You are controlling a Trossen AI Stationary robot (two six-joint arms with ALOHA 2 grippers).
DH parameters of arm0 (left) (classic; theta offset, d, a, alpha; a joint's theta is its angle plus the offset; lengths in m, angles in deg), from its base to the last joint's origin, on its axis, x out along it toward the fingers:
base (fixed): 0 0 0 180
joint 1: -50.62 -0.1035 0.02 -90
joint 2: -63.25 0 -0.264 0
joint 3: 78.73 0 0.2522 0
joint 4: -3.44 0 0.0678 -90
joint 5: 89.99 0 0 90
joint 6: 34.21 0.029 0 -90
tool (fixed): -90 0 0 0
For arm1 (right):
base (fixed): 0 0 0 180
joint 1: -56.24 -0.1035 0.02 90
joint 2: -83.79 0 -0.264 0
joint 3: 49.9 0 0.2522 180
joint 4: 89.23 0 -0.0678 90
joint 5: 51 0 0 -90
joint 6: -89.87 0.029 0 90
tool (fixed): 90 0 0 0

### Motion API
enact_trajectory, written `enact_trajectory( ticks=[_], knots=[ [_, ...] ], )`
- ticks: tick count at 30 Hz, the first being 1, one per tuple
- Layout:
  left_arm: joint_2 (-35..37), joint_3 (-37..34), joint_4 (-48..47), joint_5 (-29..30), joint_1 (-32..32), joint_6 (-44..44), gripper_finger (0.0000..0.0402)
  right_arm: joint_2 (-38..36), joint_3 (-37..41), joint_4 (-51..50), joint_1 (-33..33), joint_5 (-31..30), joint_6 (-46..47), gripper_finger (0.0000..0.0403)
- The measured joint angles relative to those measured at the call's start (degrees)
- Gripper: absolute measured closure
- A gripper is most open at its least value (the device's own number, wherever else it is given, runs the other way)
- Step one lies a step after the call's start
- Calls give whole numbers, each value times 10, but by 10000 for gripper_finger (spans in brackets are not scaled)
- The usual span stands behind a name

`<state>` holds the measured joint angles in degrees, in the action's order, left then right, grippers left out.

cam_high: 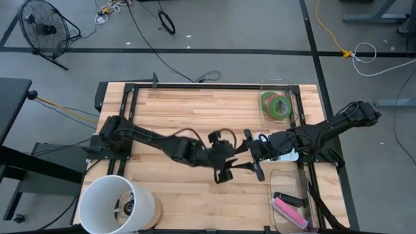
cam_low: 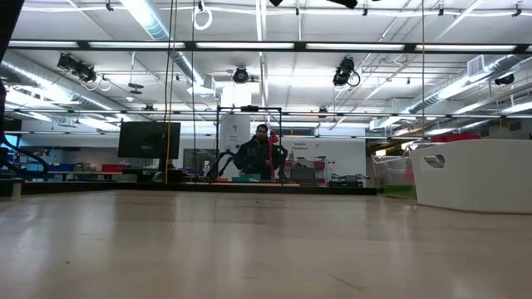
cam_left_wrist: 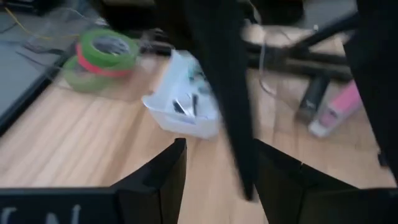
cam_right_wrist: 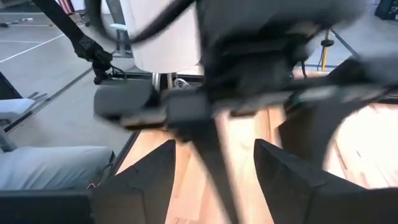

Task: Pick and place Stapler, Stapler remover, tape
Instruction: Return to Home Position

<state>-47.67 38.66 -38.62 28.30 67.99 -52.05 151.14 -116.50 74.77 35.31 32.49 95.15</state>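
Note:
The tape (cam_high: 276, 105), green rolls with a red-pink one, lies stacked in a clear bin at the table's far right; it also shows in the left wrist view (cam_left_wrist: 102, 53). A pink stapler (cam_high: 289, 211) lies in a clear bin at the near right, beside a black piece (cam_left_wrist: 314, 96). A small white tray (cam_left_wrist: 183, 106) holding small metal pieces sits under my right arm. My left gripper (cam_high: 224, 169) and my right gripper (cam_high: 253, 161) face each other at the table's middle. Both are open and empty, as their wrist views show, left (cam_left_wrist: 221, 180) and right (cam_right_wrist: 214, 180).
A big white bucket (cam_high: 117, 205) stands at the table's near left corner. A dark frame (cam_high: 130, 97) runs along the table's far and side edges. A person (cam_low: 262, 154) sits far behind the table.

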Motion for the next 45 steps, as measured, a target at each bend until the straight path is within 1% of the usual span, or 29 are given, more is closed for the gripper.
enact_trajectory(
  ticks=[8, 11, 15, 19, 24, 29, 32, 34, 35, 36, 38, 41, 45],
  knots=[
    [44, 0, 7, -5, -29, 0, 225, -6, 10, 8, 17, -3, -2, 185],
    [50, 0, 14, -5, -39, 0, 225, -23, 43, 35, 23, -7, -1, 185],
    [50, 0, 21, -1, -38, 0, 225, -88, 143, 145, 23, -2, 0, 185],
    [54, 0, 16, -20, -45, 0, 225, -172, 265, 254, 33, -1, 0, 185],
    [67, 0, 18, -40, -65, 0, 225, -267, 400, 303, 34, -2, 0, 185],
    [80, 0, 24, -37, -84, 0, 225, -322, 514, 306, 35, -4, 0, 185],
    [93, -6, 30, -30, -90, 0, 225, -352, 520, 159, 35, -4, 1, 185],
    [105, -31, 82, -28, -91, 0, 225, -382, 517, 87, 37, 1, 7, 185],
    [116, -55, 105, -28, -92, 0, 225, -399, 517, 56, 38, 3, 13, 185],
    [126, -81, 140, -26, -92, 0, 225, -412, 516, 48, 41, 10, 13, 185],
    [146, -143, 225, -27, -92, 0, 225, -441, 521, 55, 47, 28, 17, 185],
    [187, -242, 305, -33, -92, 0, 225, -500, 519, 90, 58, 45, 46, 185],
    [257, -360, 315, -51, -98, 0, 225, -581, 520, 90, 78, 45, 55, 185]
  ],
)
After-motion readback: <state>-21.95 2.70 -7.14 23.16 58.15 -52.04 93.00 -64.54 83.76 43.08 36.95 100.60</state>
